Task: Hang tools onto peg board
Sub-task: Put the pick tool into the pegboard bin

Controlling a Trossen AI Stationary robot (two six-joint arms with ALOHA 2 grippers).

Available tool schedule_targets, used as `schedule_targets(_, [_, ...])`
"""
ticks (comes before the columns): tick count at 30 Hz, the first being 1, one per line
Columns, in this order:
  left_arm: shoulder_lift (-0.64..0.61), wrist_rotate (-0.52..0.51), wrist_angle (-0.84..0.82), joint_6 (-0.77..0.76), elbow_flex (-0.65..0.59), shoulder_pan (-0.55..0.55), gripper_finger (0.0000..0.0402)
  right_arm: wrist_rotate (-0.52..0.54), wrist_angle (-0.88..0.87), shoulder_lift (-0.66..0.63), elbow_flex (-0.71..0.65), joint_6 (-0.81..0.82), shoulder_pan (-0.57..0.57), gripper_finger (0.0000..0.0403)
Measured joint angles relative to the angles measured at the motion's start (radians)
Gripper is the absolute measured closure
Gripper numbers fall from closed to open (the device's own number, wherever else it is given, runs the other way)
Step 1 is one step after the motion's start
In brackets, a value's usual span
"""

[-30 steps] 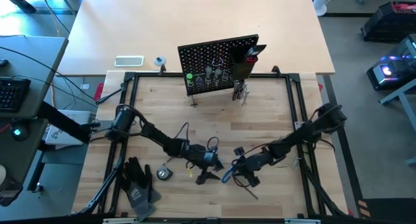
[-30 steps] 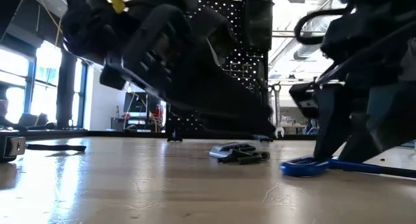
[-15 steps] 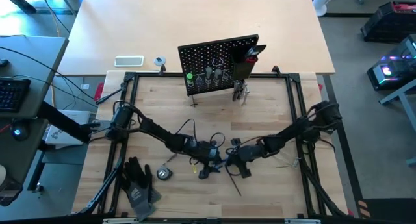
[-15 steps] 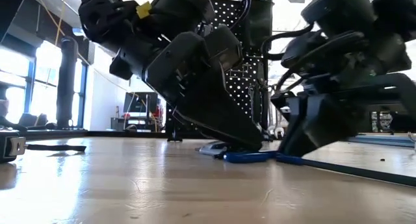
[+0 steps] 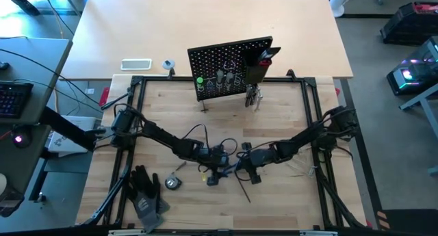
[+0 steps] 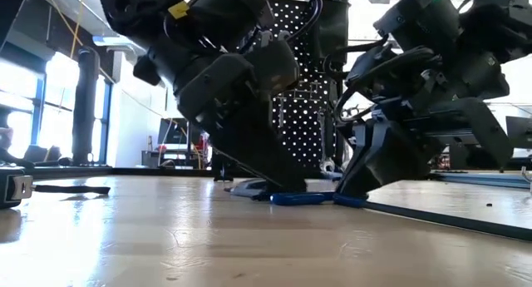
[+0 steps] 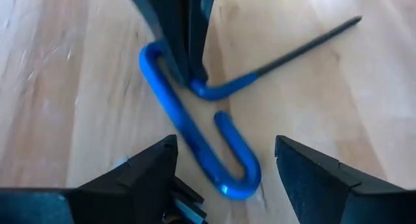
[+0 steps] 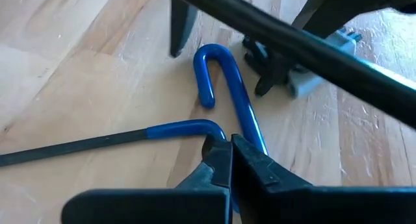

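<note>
Light wooden tabletop bounded by a black metal frame; beyond it a paler desk surface bearing a white flat rectangular device. The low view looks across the wood into a room with tall bright windows at the left.

The black upright perforated peg board stands at the far edge of the table, a black box bin at its right end; tools on it are too small to identify.

The blue-handled hex key with a looped handle and thin dark shank lies flat on the wood at the table's centre, between the two grippers. In the high view its shank runs from the handle toward the near right edge. In the right wrist view the blue loop curves away from the fingers.

The right gripper is closed beside the blue handle. The left gripper has its fingers spread wide, straddling the loop without touching it.

A pair of black work gloves lies near the front left corner. The tape measure beside the left gripper is plainly visible in the high view.
</note>
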Motion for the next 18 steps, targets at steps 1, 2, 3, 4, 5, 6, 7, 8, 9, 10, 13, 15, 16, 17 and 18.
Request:
schedule_targets(1, [-0.007, -0.011, -0.021, 0.002, 0.0, -0.001, 0.0149, -0.004, -0.004, -0.007, 0.0, -0.001, 0.0, 0.0401])
schedule_targets(2, [-0.012, -0.025, -0.043, 0.003, 0.0, -0.001, 0.0149, -0.005, -0.01, -0.017, 0.0, -0.001, 0.002, 0.0401])
schedule_targets(3, [-0.018, -0.035, -0.057, 0.004, 0.0, -0.002, 0.0149, -0.006, -0.01, -0.028, 0.0, -0.006, 0.002, 0.0401])
schedule_targets(4, [-0.024, -0.046, -0.069, 0.003, -0.001, -0.002, 0.0149, -0.009, -0.011, -0.041, 0.001, -0.009, 0.002, 0.0401])
schedule_targets(5, [-0.026, -0.056, -0.071, 0.002, -0.003, -0.002, 0.0149, -0.013, -0.014, -0.052, 0.002, -0.013, 0.002, 0.0401])
schedule_targets(6, [-0.026, -0.069, -0.071, 0.001, -0.003, -0.003, 0.0149, -0.013, -0.017, -0.062, 0.002, -0.015, 0.002, 0.0401])
schedule_targets(7, [-0.026, -0.084, -0.07, 0.001, -0.003, -0.006, 0.0149, -0.014, -0.02, -0.07, 0.002, -0.016, 0.002, 0.0401])
schedule_targets(8, [-0.026, -0.093, -0.07, 0.001, -0.003, -0.009, 0.015, -0.016, -0.027, -0.079, 0.002, -0.016, 0.003, 0.0401])
schedule_targets(9, [-0.026, -0.097, -0.07, 0.003, -0.003, -0.009, 0.0152, -0.017, -0.033, -0.09, 0.002, -0.016, 0.003, 0.0401])
schedule_targets(10, [-0.024, -0.1, -0.069, 0.005, -0.003, -0.01, 0.0155, -0.017, -0.039, -0.102, 0.002, -0.016, 0.003, 0.0401])
schedule_targets(13, [-0.022, -0.108, -0.063, 0.007, -0.004, -0.01, 0.0169, -0.019, -0.066, -0.135, 0.003, -0.016, 0.003, 0.0401])
schedule_targets(15, [-0.021, -0.123, -0.052, 0.007, -0.005, -0.015, 0.0184, -0.019, -0.099, -0.157, 0.002, -0.01, 0.003, 0.0402])
schedule_targets(16, [-0.02, -0.135, -0.045, 0.007, -0.006, -0.017, 0.0194, -0.019, -0.115, -0.17, 0.002, -0.008, 0.003, 0.0402])
schedule_targets(17, [-0.019, -0.145, -0.039, 0.007, -0.007, -0.02, 0.0205, -0.019, -0.132, -0.182, 0.002, -0.003, 0.004, 0.0402])
schedule_targets(18, [-0.019, -0.157, -0.036, 0.007, -0.008, -0.024, 0.0218, -0.019, -0.15, -0.192, 0.002, 0.008, 0.004, 0.0402])
